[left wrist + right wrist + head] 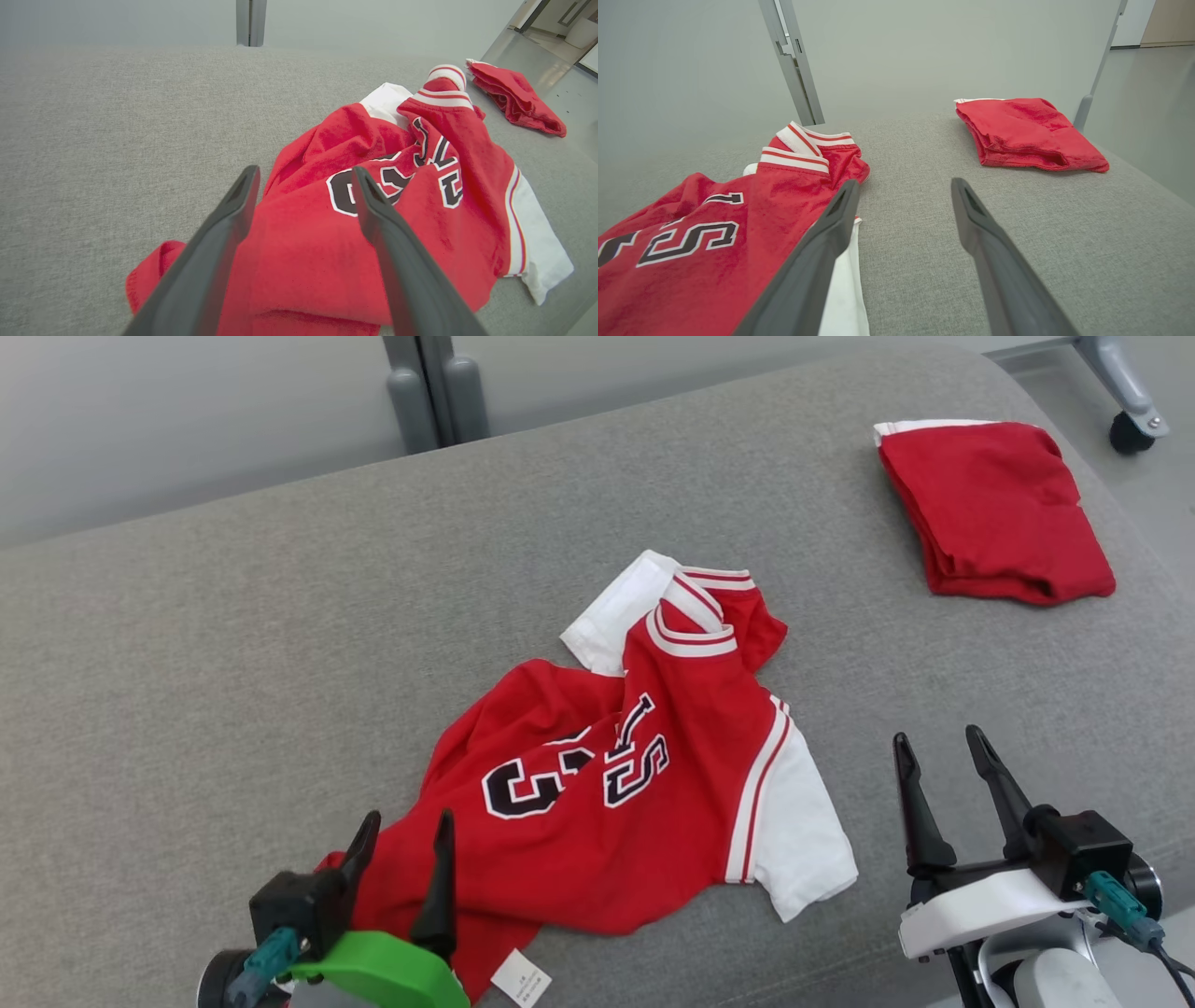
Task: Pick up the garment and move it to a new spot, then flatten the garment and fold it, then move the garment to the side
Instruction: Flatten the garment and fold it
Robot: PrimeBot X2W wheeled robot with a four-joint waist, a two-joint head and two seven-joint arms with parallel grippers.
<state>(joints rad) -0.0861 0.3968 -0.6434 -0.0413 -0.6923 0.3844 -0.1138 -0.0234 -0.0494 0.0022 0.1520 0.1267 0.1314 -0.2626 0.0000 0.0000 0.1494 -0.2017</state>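
- The garment [616, 803], a red jersey with white sleeves and dark lettering, is lying crumpled near the middle of the grey padded bench [233, 663], with its collar [695, 616] bunching at the far end and its hem reaching toward the near edge.
- The left hand [409, 817] is hovering over the jersey's near-left corner with its fingers spread wide and nothing between them. In the left wrist view the red cloth is showing between and under them.
- The right hand [937, 737] is also spread wide and empty, over bare bench just beside the white sleeve [803, 831].
- A folded red garment [994, 518] is sitting well apart at the far right.
- Risk: the cloth is lying in doubled layers, so a pinch at the corner is likely catching only the top layer, and the jersey would be lifting twisted rather than hanging free.
- Risk: a hand coming down too deep could be nipping the bench covering along with the jersey.
- Risk: the label [521, 978] and hem are lying close to the front edge, so a weak one-corner grip could be letting the jersey slide off.
- Risk: carrying it far right could be disturbing the folded pile.
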